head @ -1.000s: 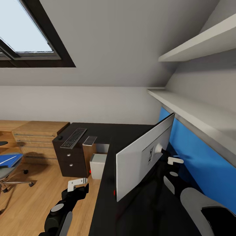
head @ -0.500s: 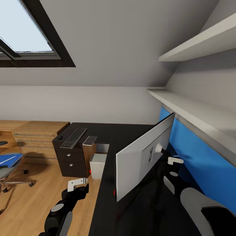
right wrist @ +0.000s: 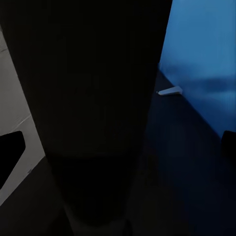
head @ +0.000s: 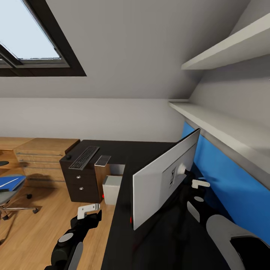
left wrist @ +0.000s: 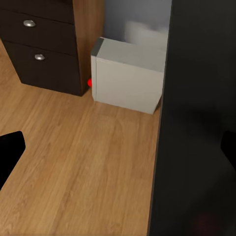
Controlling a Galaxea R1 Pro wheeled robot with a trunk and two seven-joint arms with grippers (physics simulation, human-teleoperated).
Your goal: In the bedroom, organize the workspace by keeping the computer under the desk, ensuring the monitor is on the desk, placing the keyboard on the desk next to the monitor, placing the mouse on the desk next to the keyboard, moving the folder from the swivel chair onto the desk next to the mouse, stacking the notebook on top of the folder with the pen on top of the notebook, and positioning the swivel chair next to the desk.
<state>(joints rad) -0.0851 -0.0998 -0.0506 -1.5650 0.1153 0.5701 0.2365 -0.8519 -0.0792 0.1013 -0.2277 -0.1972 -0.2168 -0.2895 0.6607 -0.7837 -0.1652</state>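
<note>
Far left, the swivel chair (head: 8, 195) is standing still, the blue folder (head: 10, 182) on its seat unmoved from a second ago. Left gripper (head: 88, 210) hanging over the floor, fingers parted, empty. Keyboard (head: 84, 157) lying on the desk (head: 123, 150); computer (left wrist: 129, 76) underneath. Monitor (head: 165, 178) standing (unchanged); right gripper (head: 198, 183) behind it, grip unclear. No readable writing.
</note>
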